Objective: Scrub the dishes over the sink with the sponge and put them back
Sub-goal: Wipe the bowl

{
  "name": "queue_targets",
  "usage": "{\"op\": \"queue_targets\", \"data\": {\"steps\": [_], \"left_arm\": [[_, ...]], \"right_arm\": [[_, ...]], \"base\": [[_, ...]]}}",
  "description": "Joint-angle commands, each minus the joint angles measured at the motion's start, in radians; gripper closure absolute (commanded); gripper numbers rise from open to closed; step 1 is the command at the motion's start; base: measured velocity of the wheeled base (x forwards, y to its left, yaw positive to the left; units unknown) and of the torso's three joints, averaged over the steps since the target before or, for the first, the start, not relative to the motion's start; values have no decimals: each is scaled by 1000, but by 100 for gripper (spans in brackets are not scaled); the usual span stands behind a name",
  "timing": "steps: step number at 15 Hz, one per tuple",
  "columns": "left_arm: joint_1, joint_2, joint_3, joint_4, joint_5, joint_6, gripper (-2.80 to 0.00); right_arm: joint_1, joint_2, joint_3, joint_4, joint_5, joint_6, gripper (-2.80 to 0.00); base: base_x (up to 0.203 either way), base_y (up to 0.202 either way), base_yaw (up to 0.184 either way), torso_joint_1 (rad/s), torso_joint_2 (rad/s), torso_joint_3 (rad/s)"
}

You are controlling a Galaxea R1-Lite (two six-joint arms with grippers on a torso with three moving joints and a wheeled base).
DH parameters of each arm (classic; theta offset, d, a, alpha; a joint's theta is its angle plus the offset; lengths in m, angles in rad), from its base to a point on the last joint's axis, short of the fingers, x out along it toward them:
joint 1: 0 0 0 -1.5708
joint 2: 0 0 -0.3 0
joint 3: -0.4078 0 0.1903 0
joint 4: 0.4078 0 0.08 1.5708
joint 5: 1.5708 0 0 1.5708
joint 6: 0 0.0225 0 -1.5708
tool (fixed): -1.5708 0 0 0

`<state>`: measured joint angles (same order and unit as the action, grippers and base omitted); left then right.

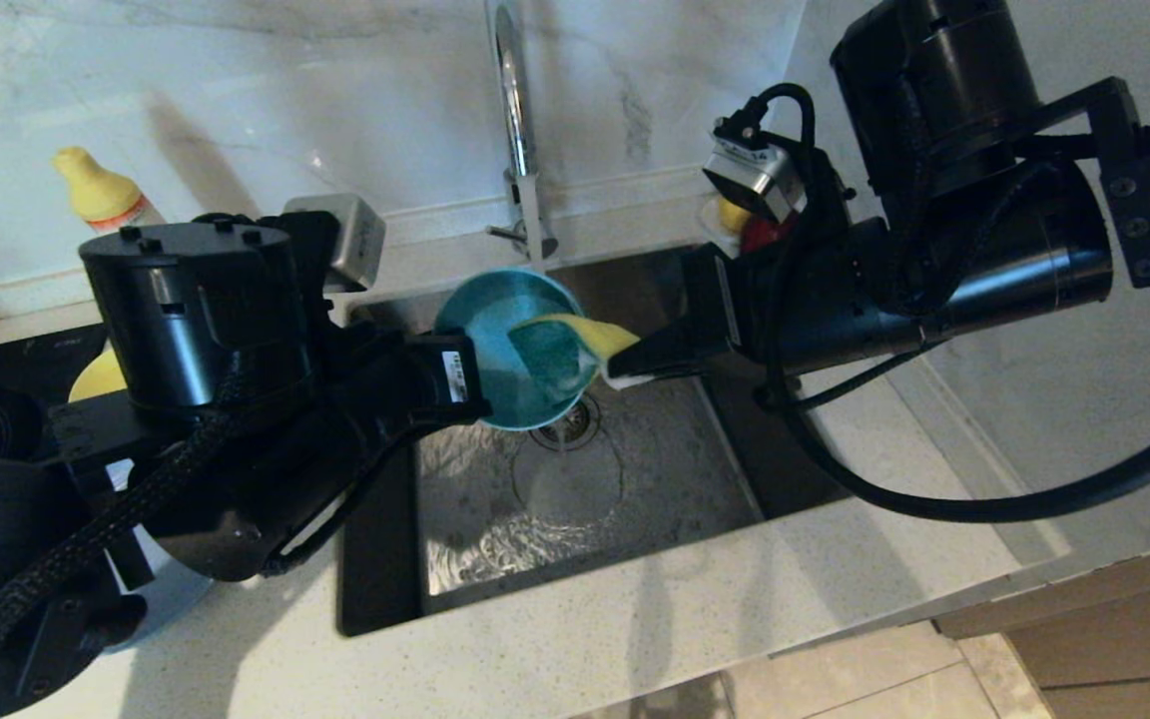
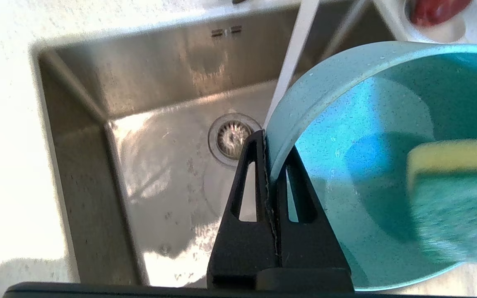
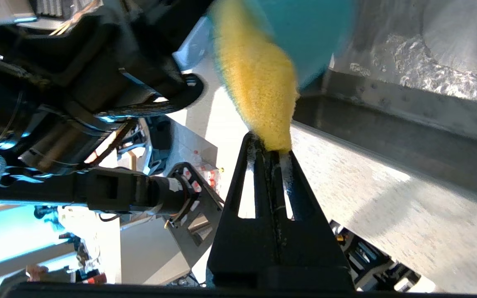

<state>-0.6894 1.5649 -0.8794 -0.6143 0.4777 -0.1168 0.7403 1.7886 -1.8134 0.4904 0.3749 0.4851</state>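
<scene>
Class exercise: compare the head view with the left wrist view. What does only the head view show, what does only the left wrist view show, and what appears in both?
Only the head view shows the right gripper shut on the sponge, the yellow bottle and the tap.

Only the left wrist view shows close up how the left gripper pinches the teal bowl by its rim.

Both show the bowl held over the sink, the drain strainer, running water and the sponge's green face inside the bowl.
</scene>
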Motion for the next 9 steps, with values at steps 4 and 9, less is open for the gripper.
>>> {"op": "queue_targets", "data": {"steps": [4,9], "left_arm": [[-2,80,16,-231,76,158,0],[-2,93,103,-426,84,316,0]], "right_arm": [[11,73,-83,7,-2,5,0],[11,124,-116,-3,-4,6,0]], "base": [[0,0,0,0,0,0],[0,0,0,0,0,0]]}}
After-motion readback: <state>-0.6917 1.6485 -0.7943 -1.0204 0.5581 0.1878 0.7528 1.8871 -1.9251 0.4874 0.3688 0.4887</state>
